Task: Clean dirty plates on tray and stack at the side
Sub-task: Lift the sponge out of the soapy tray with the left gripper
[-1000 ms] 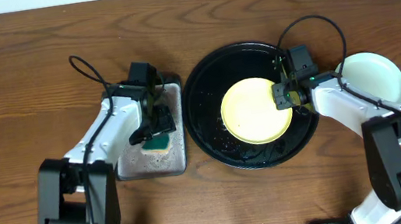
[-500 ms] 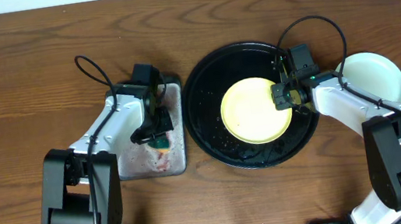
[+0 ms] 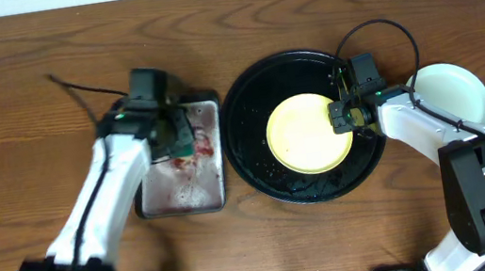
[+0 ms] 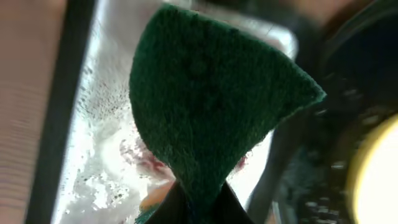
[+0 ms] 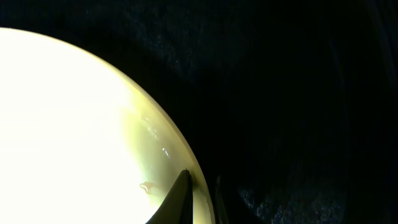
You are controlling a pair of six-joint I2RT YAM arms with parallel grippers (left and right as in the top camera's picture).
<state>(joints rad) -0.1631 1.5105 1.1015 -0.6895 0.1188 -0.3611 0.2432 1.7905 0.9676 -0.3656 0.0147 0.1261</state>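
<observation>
Right tool pinching plate rim, on tray

One pale yellow plate, flat, inside glossy black tray. One pale mint plate, on bench, right of tray.

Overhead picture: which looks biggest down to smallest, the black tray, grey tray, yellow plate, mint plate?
1. black tray
2. grey metal tray
3. yellow plate and mint plate look alike; an arm covers part of the mint one.
</observation>
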